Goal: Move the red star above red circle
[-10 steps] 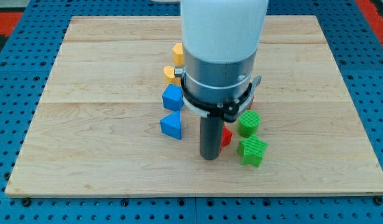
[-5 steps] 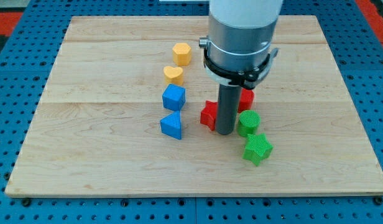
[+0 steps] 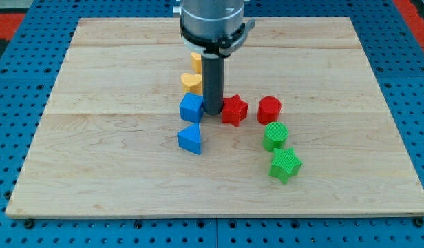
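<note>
The red star [image 3: 234, 109] lies near the board's middle, to the left of the red circle [image 3: 269, 109] and level with it. My tip [image 3: 213, 112] rests on the board between the blue cube [image 3: 192, 107] and the red star, close against the star's left side. The rod rises straight up to the arm at the view's top.
A blue wedge-like block [image 3: 190, 138] lies below the blue cube. A yellow heart [image 3: 192, 83] and a yellow block [image 3: 195, 60] sit above it, partly hidden by the rod. A green circle [image 3: 274, 135] and a green star [image 3: 283, 164] lie below the red circle.
My tip has moved up and to the left, from the red star's lower right to its left side. The red star has shifted up, now level with the red circle.
</note>
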`<state>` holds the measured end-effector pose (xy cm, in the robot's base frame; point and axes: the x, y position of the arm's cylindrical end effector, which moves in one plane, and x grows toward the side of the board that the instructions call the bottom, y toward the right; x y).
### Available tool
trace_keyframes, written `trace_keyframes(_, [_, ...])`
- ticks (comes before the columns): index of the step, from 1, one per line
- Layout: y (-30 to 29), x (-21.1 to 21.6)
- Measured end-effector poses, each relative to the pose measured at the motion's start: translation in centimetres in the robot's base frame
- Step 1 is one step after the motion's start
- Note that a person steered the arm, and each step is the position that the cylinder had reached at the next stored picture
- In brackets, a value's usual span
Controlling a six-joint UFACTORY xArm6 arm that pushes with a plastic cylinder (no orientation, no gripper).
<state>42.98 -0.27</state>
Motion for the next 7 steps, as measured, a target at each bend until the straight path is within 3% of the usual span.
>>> trace_keyframes(1, [-0.1,-0.8])
trace_keyframes(3, [0.3,6.4])
trace_keyframes(5, [4.1,0.2])
trace_keyframes(7, [0.3,-3.1])
